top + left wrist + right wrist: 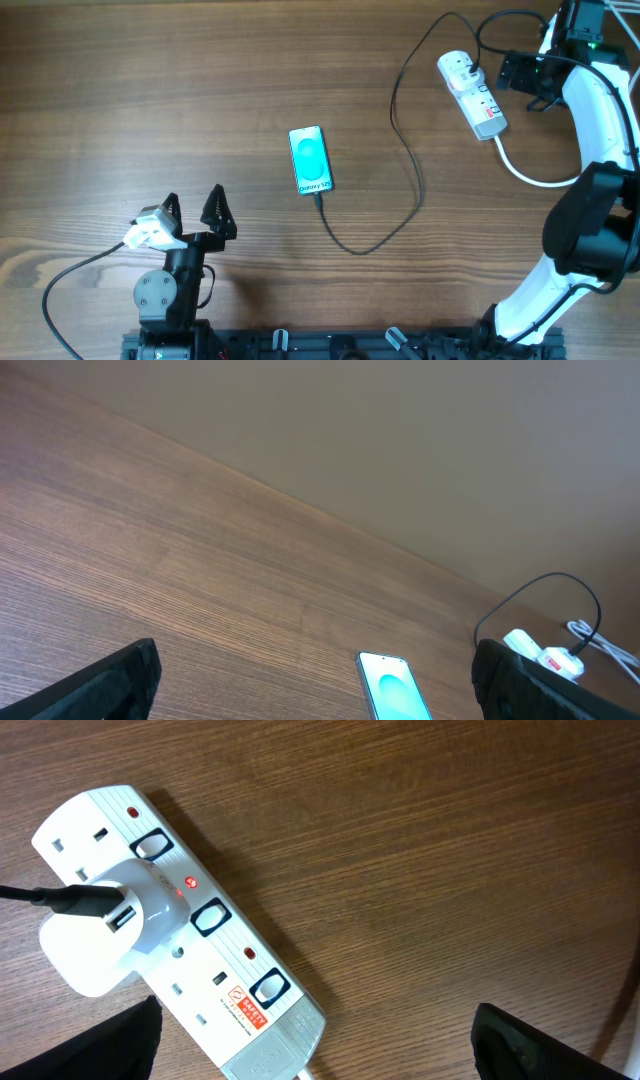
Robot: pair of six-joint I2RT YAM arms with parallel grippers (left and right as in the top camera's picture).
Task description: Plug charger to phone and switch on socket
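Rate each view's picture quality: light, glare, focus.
Overhead: even, soft light, crisp wood grain, and the phone screen glows teal, slightly blown out. Left wrist: the left gripper's fingers are dark blurred shapes in the bottom corners, while the table is sharper. Right wrist: the socket is sharp with no glare, one red lamp glows, and the right gripper's fingers are dark and soft.

The phone (310,158) is lying screen-up, glowing teal, near the middle of the table (150,90). The charger (360,252) is looping from the phone's near edge round to the socket (472,95). The left pincer (194,205) is resting open and empty, well apart from the phone.
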